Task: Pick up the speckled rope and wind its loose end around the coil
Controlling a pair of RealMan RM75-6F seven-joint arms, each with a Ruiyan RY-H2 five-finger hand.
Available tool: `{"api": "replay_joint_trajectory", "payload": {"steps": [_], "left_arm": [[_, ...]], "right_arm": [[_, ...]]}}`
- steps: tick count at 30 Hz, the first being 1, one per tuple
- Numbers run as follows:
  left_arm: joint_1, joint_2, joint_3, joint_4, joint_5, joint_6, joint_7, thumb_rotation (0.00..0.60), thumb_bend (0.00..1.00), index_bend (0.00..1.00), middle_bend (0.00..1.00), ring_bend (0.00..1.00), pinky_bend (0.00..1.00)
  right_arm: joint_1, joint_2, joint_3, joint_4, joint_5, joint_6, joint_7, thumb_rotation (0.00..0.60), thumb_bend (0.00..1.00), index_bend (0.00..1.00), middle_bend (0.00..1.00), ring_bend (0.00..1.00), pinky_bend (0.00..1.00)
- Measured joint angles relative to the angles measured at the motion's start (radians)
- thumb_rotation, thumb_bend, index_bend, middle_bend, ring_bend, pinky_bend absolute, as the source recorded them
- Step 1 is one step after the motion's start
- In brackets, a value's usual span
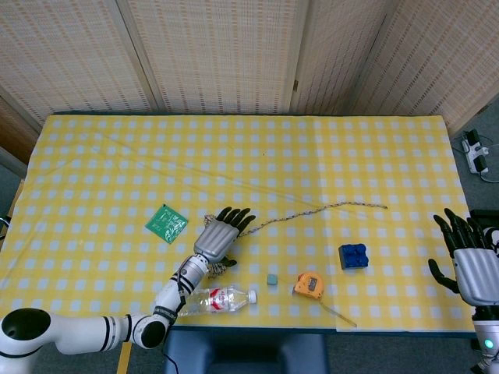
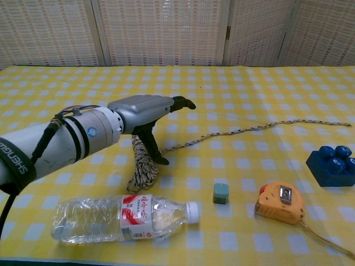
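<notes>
Left robot hand (image 2: 145,110) over coil (image 2: 143,160) | fingers spread | bottle (image 2: 123,216) near

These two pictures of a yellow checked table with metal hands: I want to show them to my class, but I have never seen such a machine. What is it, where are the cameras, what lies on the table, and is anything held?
It is a robot with two arms, each ending in a hand like a person's. One camera looks down from its head, the other forward from its chest.

On the table lie a speckled rope with a coil at one end, a water bottle, a green card, a small green block, an orange tape measure and a blue toy brick.

The left hand reaches over the coil, thumb down beside it, but grips nothing yet. The right hand waits open at the table's edge.
</notes>
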Motion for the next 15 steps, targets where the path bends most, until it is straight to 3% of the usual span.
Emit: {"api": "replay_joint_trajectory", "payload": {"steps": [8,15], "left_arm": [[-0.024,-0.064,-0.01,0.09,-0.054,0.004,0.012,0.6,0.16,0.05,0.03,0.0,0.0],[-0.027,-0.072,0.026,0.129,-0.102,0.033,0.123,0.6,0.16,0.02,0.01,0.0,0.0]], "right_arm": [[0.001,0.001,0.0,-0.003,-0.003,0.001,-0.001,0.6,0.42,0.0,0.0,0.07,0.0],[-0.002,-0.001,-0.001,-0.001,0.0,0.002,0.0,0.6,0.42,0.0,0.0,0.07,0.0]]}}
